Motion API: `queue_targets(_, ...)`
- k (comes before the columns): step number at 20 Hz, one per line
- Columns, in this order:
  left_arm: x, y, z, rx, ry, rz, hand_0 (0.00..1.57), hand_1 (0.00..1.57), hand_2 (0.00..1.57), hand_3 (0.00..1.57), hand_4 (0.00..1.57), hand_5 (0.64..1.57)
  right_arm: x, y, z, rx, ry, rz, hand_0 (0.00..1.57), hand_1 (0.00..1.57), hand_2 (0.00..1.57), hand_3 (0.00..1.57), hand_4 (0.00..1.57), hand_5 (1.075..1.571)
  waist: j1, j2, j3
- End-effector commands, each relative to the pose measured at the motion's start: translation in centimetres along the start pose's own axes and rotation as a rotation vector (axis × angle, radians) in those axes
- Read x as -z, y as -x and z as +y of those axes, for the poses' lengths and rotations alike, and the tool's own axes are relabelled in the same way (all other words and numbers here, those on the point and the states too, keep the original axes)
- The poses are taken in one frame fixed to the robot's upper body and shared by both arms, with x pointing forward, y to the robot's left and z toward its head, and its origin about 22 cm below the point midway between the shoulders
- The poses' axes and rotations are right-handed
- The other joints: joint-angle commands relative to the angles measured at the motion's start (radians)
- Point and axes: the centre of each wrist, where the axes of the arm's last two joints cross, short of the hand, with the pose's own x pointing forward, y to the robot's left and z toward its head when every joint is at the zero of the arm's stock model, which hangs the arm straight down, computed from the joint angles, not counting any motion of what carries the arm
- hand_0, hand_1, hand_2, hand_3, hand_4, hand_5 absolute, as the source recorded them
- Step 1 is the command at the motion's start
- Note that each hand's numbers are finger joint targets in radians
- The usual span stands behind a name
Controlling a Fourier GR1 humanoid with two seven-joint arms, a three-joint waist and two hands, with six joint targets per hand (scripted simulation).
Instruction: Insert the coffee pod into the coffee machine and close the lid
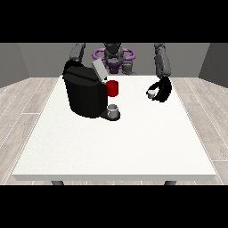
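One hand at work: we see the black hand at the view's right (pixel 161 89), right of centre in the frame, curled round a small pale coffee pod (pixel 152 93); it sits just above the large white table (pixel 116 142).
Pod's place: in that hand's fingers, well apart from the machine, with bare tabletop between them.
Machine: the boxy black coffee machine (pixel 84 94) stands in the upper left of the frame, its grey lid (pixel 99 70) tilted up and open.
Around the machine: a red cup-like part (pixel 112 88) shows at its front, just under the lid, and a small grey cup (pixel 113 111) stands on the base below it.
Other hand: we cannot find the hand at the view's left; only a grey upper arm (pixel 77 52) shows behind the machine.
Step in hand: we judge this to be the carry, pod grasped and not yet at the machine.
Progress: early, as we read it; insertion and lid closing both remain.
Next move: we think the hand must travel leftward across the frame to the opening beneath the raised lid, line the pod up over it, and let go there.
Afterwards: the lid then needs pushing down.
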Motion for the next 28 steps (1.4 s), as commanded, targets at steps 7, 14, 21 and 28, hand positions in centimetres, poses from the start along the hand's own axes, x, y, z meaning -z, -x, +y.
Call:
queue_targets(7, -0.8, 2.0, 0.1, 0.029, 0.056, -0.017, 1.32, 1.32, 1.43, 1.41, 0.55, 1.571, -1.7, 0.6, -1.3, 0.004, -0.007, 0.054, 0.0, 0.0, 0.0, 0.0, 0.45, 1.571, -0.021, -0.06, -0.0043)
queue_targets(14, 3.7, -6.3, 1.7, 0.029, 0.095, -0.224, 1.34, 1.34, 1.4, 1.36, 0.59, 1.571, 0.0, 3.6, -3.7, -0.011, 0.049, 0.114, 0.0, 0.0, 0.0, 0.0, 0.49, 1.571, 0.05, -0.095, -0.0034)
queue_targets(21, 5.5, -9.7, 5.2, 0.017, 0.126, -0.291, 1.25, 1.25, 1.33, 1.29, 0.57, 1.571, -0.5, 4.4, -2.1, -0.024, 0.01, 0.118, 0.0, 0.0, 0.0, 0.0, 0.47, 1.571, 0.03, -0.114, -0.0035)
queue_targets(28, 7.9, -14.8, 9.8, 0.014, -0.009, -0.279, 1.25, 1.25, 1.33, 1.29, 0.56, 1.571, 1.4, 1.8, -0.1, 0.024, -0.064, 0.005, 0.0, 0.0, 0.0, 0.0, 0.5, 1.571, -0.062, -0.029, -0.0036)
